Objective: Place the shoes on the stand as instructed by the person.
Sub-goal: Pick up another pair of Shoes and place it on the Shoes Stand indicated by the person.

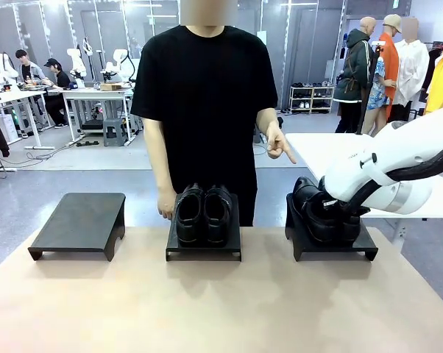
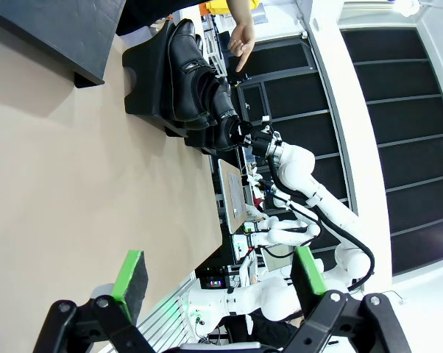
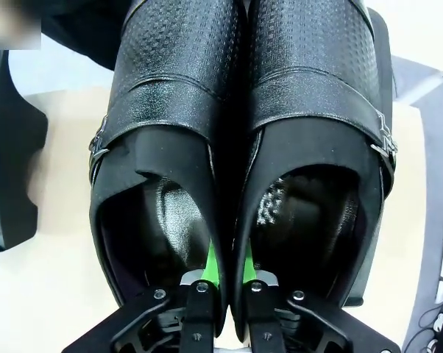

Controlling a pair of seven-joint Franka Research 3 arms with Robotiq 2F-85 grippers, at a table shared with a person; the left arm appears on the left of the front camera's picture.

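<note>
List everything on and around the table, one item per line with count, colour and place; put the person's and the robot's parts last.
Stands: three, black; left stand bare, middle stand and right stand each carry shoes.
Plain shoes: one pair, glossy black, side by side on the middle stand.
Strap shoes: one pair, black with buckled straps, on the right stand, inner walls pinched together by the right gripper.
Table: one, tan.
Person's hand: one, pointing down toward the right stand.
Person's other hand: one, beside the middle stand.
Right gripper: one, black with green pads, shut on the strap shoes.
Left gripper: one, black with green pads, open above the table.
</note>
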